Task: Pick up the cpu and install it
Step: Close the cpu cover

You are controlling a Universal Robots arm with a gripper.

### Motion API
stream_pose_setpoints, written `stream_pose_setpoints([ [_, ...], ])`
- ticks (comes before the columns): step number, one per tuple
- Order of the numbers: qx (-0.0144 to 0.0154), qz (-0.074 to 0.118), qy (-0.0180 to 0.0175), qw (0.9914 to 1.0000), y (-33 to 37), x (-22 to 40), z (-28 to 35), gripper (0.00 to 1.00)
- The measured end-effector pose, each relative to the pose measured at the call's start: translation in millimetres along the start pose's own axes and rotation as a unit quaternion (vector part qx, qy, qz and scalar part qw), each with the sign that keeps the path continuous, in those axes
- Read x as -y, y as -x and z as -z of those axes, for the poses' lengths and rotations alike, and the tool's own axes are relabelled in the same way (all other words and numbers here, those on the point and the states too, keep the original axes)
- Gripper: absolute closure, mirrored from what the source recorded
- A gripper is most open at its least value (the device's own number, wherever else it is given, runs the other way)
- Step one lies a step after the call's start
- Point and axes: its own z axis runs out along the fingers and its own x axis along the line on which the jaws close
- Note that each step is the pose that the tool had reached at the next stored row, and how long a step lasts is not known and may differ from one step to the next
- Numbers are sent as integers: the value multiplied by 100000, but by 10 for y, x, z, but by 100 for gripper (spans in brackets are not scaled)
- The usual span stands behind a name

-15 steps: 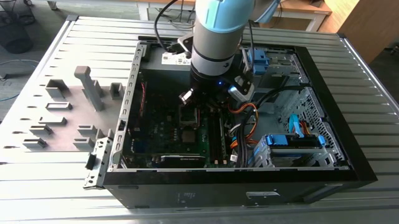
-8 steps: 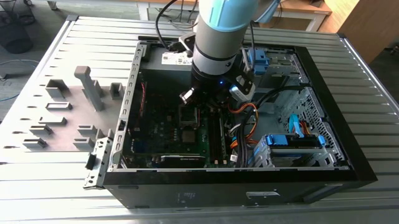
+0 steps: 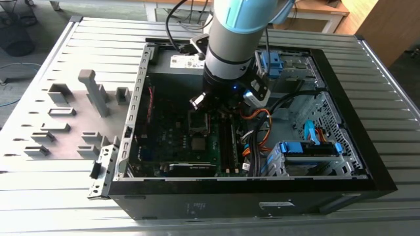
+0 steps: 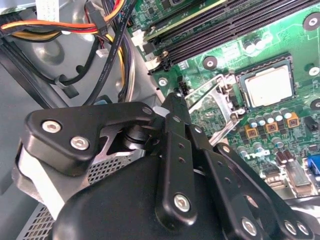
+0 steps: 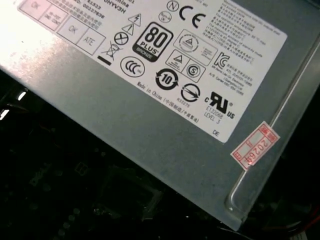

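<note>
Above motherboard | fingers clenched | cpu lying in socket, apart from fingers

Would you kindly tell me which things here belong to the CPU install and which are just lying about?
Job in hand:
- cpu, in its socket
- motherboard
- end effector, above the board

Lying about:
- power supply
- cables
- grey holders on the table
- blue drive caddy
</note>
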Motion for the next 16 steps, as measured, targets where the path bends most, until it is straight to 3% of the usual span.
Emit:
stream_pose_setpoints([
  [16, -1865, -373, 1461, 99971, 58, 105, 65, 89],
])
